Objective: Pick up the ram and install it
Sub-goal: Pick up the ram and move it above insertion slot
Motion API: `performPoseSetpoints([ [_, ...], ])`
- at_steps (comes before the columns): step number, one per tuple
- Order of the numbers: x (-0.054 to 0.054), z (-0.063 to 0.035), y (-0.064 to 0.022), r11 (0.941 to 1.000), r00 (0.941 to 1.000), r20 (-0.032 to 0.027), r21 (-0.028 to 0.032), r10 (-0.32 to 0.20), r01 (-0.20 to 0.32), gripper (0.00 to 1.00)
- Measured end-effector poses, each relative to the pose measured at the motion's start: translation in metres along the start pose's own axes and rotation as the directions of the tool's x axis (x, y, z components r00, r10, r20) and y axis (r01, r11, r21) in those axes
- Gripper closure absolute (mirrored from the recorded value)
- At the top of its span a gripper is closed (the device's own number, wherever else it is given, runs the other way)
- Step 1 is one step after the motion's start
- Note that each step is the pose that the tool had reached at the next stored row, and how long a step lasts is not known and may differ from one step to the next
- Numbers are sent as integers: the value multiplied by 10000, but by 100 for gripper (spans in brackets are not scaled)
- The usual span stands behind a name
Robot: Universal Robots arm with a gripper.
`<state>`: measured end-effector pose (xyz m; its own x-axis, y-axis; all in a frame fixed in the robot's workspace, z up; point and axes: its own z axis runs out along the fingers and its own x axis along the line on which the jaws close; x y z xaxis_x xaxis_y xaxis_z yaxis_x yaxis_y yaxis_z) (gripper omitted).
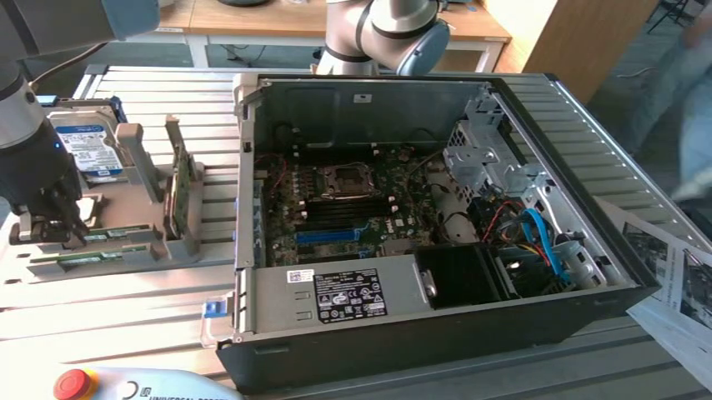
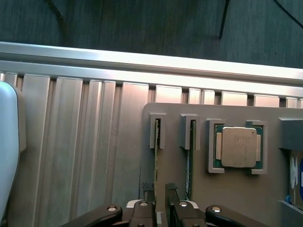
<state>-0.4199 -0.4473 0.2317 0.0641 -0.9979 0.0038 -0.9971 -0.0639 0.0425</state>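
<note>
Two ram sticks stand edge-up in slots of a grey holder point(image 2: 227, 189). In the wrist view, the ram point(image 2: 156, 151) farther from the processor runs in between my fingertips. The other ram stick point(image 2: 189, 161) sits one slot over. My gripper point(image 2: 159, 198) is open, with one finger point(image 2: 147, 195) on each side of that stick and a gap left around it. In the exterior view my gripper point(image 1: 53, 227) hangs low over the holder's end at the far left, and the ram point(image 1: 112, 234) shows as thin green strips.
A processor point(image 2: 238, 146) rests in a pocket of the holder. A silver hard drive point(image 1: 89, 146) and a green expansion card point(image 1: 178, 192) stand in the same holder. The open computer case point(image 1: 445, 317) with its motherboard point(image 1: 333, 208) lies to the exterior view's right on the ribbed metal table point(image 1: 112, 308).
</note>
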Motion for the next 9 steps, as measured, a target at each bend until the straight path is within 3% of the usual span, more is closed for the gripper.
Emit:
performPoseSetpoints([
  [3,0,3,-1,10000,9998,-181,18,7,-7,76],
  [4,1,3,-1,10000,9998,-212,17,8,-8,76],
  [9,1,3,-1,10000,9998,-212,17,7,-7,76],
])
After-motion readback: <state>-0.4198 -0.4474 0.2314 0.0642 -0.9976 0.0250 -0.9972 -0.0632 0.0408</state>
